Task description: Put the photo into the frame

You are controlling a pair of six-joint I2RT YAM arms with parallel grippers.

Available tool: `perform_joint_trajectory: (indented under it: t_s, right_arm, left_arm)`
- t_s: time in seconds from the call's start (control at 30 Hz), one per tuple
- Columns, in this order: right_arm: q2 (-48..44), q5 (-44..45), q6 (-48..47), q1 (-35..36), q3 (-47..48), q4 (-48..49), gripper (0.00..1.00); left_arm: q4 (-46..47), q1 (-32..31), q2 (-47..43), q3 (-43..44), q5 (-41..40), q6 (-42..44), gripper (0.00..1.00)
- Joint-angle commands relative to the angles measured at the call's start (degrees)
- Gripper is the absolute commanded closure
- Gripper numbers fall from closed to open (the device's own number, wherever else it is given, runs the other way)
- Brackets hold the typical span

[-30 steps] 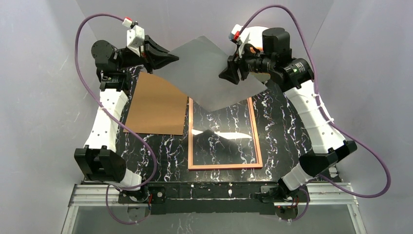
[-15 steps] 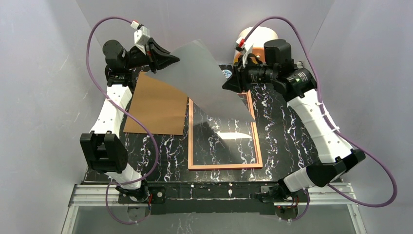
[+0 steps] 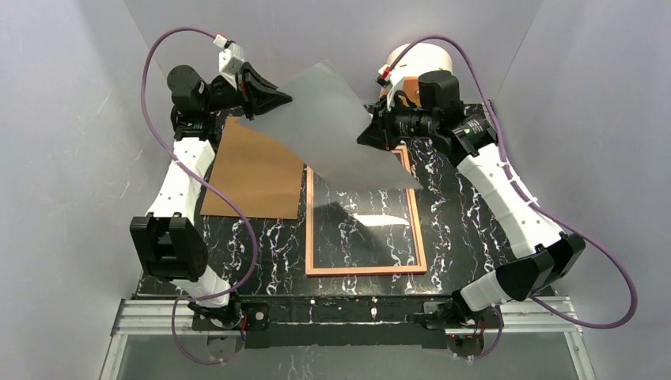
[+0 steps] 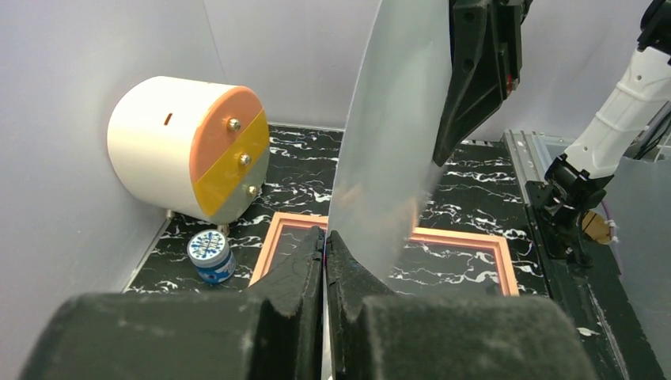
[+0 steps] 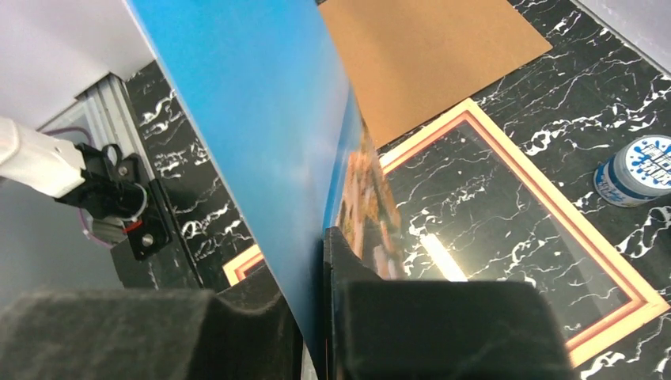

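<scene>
Well, from above, the photo [image 3: 340,119] hangs in the air over the far end of the frame [image 3: 420,237], its plain pale back turned up and its near edge drooping towards the pane. The left gripper [image 3: 285,99] pinches its left edge and the right gripper [image 3: 362,134] pinches its right edge. The frame lies flat on the marbled table [image 3: 261,245], with a brown cardboard board [image 3: 253,174] just beside it on the left.

On the left wrist view, the fingers [image 4: 297,273] are clamped together on the sheet's edge, and the sheet curves upward. Beyond it sit a round white drawer unit [image 4: 182,150] and a small blue tub [image 4: 211,255].

On the right wrist view, that gripper's jaws are closed on the print, whose blue sky and brown rocks face down over the frame's tan-orange rim.
</scene>
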Motion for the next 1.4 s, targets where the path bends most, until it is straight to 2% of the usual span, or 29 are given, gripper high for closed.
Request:
perform_joint_trajectory:
  t_s: [0.0, 0.07, 0.13, 0.23, 0.27, 0.3, 0.37, 0.47, 0.57, 0.63, 0.73, 0.8, 0.9, 0.97, 1.07, 1.23, 1.37]
  right_arm:
    - [-0.4, 1.0, 2.4, -0.1, 0.1, 2.9, 0.92]
    - [-0.4, 1.7, 3.9, -0.2, -0.3, 1.9, 0.99]
    - [-1.2, 2.0, 5.7, -0.3, -2.4, 1.8, 0.99]
    - [-3.6, 1.9, 10.3, -0.8, -7.8, 3.6, 0.99]
    - [-4.4, 2.3, 12.5, -1.1, -9.7, 4.3, 0.99]
    - [-5.1, 3.1, 15.1, -1.4, -11.8, 4.9, 0.99]
    - [-6.4, 4.1, 20.6, -2.3, -16.1, 6.4, 0.99]
    - [-8.2, 6.0, 29.3, -5.0, -24.0, 9.5, 0.99]
    - [-9.5, 5.7, 35.9, -9.7, -31.8, 11.8, 0.99]
    - [-9.2, 4.1, 37.2, -12.5, -34.7, 12.6, 0.99]
    - [-7.5, 1.8, 35.0, -14.7, -36.8, 11.2, 0.99]
    - [-5.1, -0.7, 31.8, -16.2, -37.8, 9.4, 0.99]
    - [-2.1, -4.5, 27.5, -18.3, -38.4, 7.1, 0.99]
    - [-1.2, -5.9, 24.9, -18.7, -39.0, 7.8, 0.99]
    - [0.9, -6.8, 21.9, -18.9, -38.9, 9.0, 0.99]
    - [5.7, -8.4, 19.1, -19.1, -37.3, 11.0, 0.99]
    - [7.8, -7.0, 18.8, -19.1, -36.4, 12.8, 0.99]
  left_arm:
    - [1.5, 0.2, -1.5, -0.4, -0.5, -0.6, 0.86]
    - [1.4, 0.7, -2.0, -2.0, -5.2, -0.3, 0.58]
    - [1.4, 1.1, -2.5, -3.5, -7.9, 0.6, 0.41]
    - [0.1, 1.7, -2.9, -5.0, -11.3, 2.4, 0.21]
    - [-1.6, 1.9, -2.9, -5.2, -12.6, 3.5, 0.06]
    - [-4.3, 1.9, -3.0, -5.0, -14.4, 5.6, 0.02]
    - [-13.8, 1.9, -3.2, -4.4, -20.8, 12.5, 0.01]
    - [-22.6, 1.9, -3.9, -5.7, -36.3, 19.0, 0.02]
    - [-27.4, 1.9, -5.0, -8.4, -52.5, 16.5, 0.01]
    - [-31.6, 1.9, -5.1, -8.3, -60.4, 13.3, 0.01]
    - [-40.3, 1.9, -4.3, -6.2, -65.6, 9.2, 0.02]
    - [-43.2, 1.9, -4.5, -6.9, -66.3, 7.9, 0.02]
    - [-37.4, 1.9, -8.6, -14.4, -66.4, 5.1, 0.02]
    - [-36.3, 1.9, -9.9, -17.3, -63.8, 3.8, 0.02]
    - [-40.3, 1.9, -8.6, -17.9, -58.7, 0.1, 0.02]
    - [-40.8, 1.9, -8.2, -23.9, -48.6, -6.1, 0.15]
    - [-44.8, 1.9, -8.5, -27.2, -46.2, -7.3, 0.19]
